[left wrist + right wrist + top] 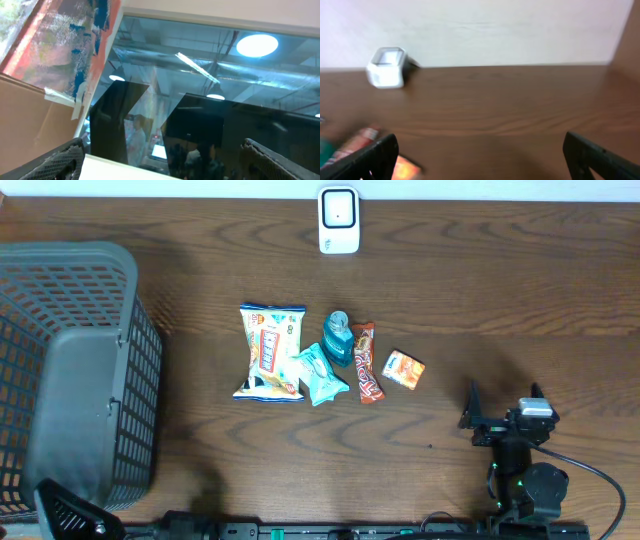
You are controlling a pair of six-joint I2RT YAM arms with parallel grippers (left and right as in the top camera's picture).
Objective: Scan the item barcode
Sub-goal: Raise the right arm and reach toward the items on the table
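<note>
Near the table's centre lay the chip bag [269, 352], teal packet [320, 374], bottle [338, 338], candy bar [366, 362] and orange box [404, 369]; the scanner [339, 220] stood at twelve o'clock. Both grippers gaped wide and empty: right gripper [505, 408] at five o'clock, left gripper [162, 160] at seven.

Right arm [515, 442]: black links, rounded joint housing [545, 485], grey camera block [535, 409] mounted on wrist. Green lights [520, 480] seen on body. Black cable [605, 480] looped at right side. Left arm [68, 517]: black, only small part seen. Jaws black; cross-hatched texture noted in wrist views.
</note>
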